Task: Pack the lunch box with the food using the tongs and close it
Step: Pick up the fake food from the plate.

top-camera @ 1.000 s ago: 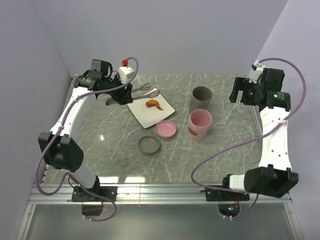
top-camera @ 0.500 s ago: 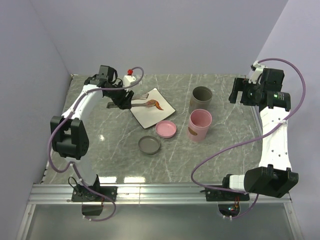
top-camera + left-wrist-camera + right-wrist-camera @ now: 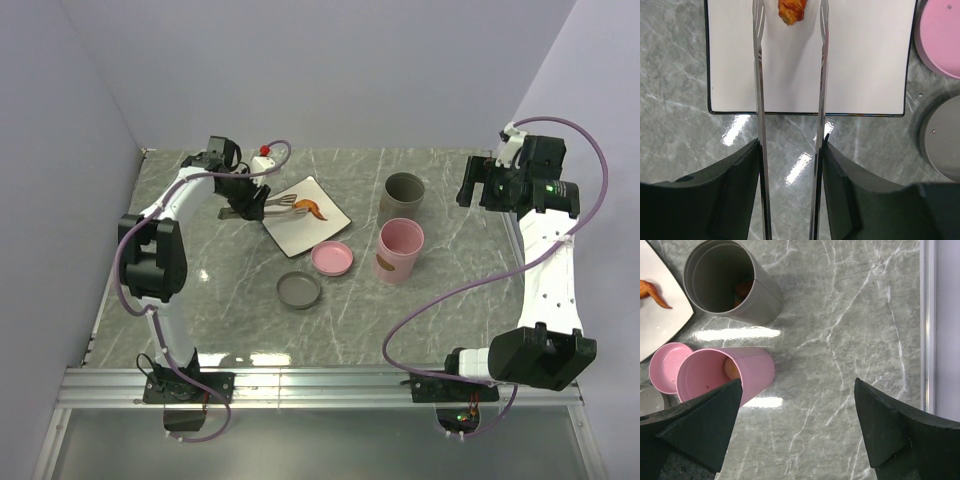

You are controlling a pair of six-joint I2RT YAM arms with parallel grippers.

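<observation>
My left gripper (image 3: 791, 142) (image 3: 243, 195) is shut on the tongs (image 3: 759, 100) (image 3: 278, 202), one black finger pressed against the outside of each metal arm. The tongs' two arms reach over the white square plate (image 3: 865, 60) (image 3: 300, 232), spread apart. An orange-brown piece of food (image 3: 791, 10) (image 3: 310, 209) lies between their tips. The lunch box stands as two round tubs, grey (image 3: 402, 197) (image 3: 725, 280) and pink (image 3: 400, 250) (image 3: 722, 372). An orange piece (image 3: 742, 290) shows inside the grey tub, a beige ball (image 3: 731, 370) inside the pink one. My right gripper (image 3: 797, 382) (image 3: 478, 185) hangs open at the back right.
A pink lid (image 3: 331, 257) (image 3: 940, 35) and a grey lid (image 3: 299, 290) (image 3: 942, 137) lie flat on the marble table just in front of the plate. A metal rail (image 3: 925, 325) runs along the table's right edge.
The left arm has folded back, and its gripper has carried the tongs lower over the plate. Their tips now sit either side of the orange-brown piece. The right arm has not moved.
</observation>
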